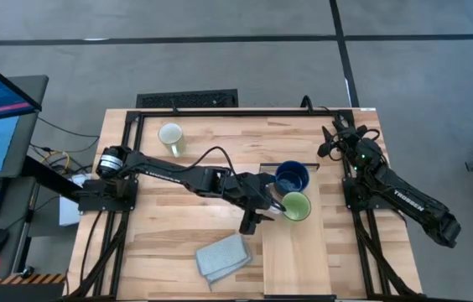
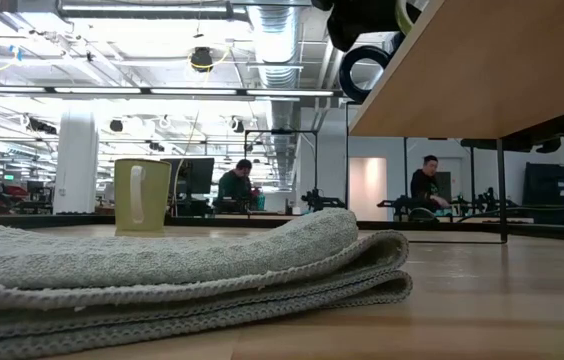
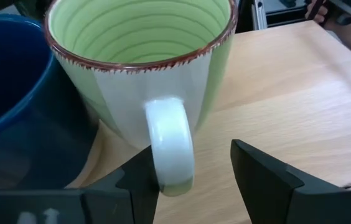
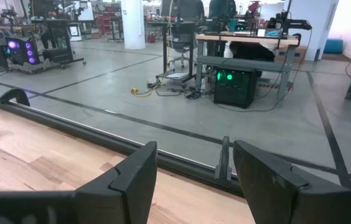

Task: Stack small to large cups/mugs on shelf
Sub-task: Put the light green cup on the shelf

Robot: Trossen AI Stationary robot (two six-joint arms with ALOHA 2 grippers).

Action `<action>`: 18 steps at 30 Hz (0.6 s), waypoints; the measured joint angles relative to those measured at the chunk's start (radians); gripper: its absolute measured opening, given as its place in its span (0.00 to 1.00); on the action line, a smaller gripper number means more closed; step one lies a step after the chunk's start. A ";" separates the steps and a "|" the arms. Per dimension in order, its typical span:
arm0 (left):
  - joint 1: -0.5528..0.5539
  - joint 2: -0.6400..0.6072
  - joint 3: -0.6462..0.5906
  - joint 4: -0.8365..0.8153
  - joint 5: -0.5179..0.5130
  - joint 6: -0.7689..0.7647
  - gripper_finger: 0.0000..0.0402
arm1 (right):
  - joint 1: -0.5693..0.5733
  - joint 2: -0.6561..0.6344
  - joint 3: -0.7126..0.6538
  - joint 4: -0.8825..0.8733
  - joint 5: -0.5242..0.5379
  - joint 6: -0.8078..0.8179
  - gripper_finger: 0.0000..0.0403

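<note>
Wood shelf [image 1: 291, 252]: ribbed light green mug [image 3: 144, 68], red-speckled rim; left gripper [image 3: 194, 177] wide around handle.

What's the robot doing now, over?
Left gripper open beside green mug handle. Right gripper open, parked. Blue mug touching it on shelf.

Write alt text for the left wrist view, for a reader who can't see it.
A light green mug stands on the pale wood shelf, its white handle facing the camera between the left gripper's open dark fingers. A dark blue mug stands right beside it.
</note>
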 joint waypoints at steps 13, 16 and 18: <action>0.000 0.000 -0.001 0.000 -0.048 0.010 0.45 | 0.000 0.000 0.000 0.000 0.000 0.000 0.58; 0.000 -0.002 -0.001 0.000 -0.068 0.011 0.45 | 0.000 0.000 0.000 0.000 0.000 0.000 0.58; 0.000 -0.010 -0.001 -0.003 -0.070 0.011 0.45 | 0.000 0.000 0.000 0.000 0.000 0.000 0.58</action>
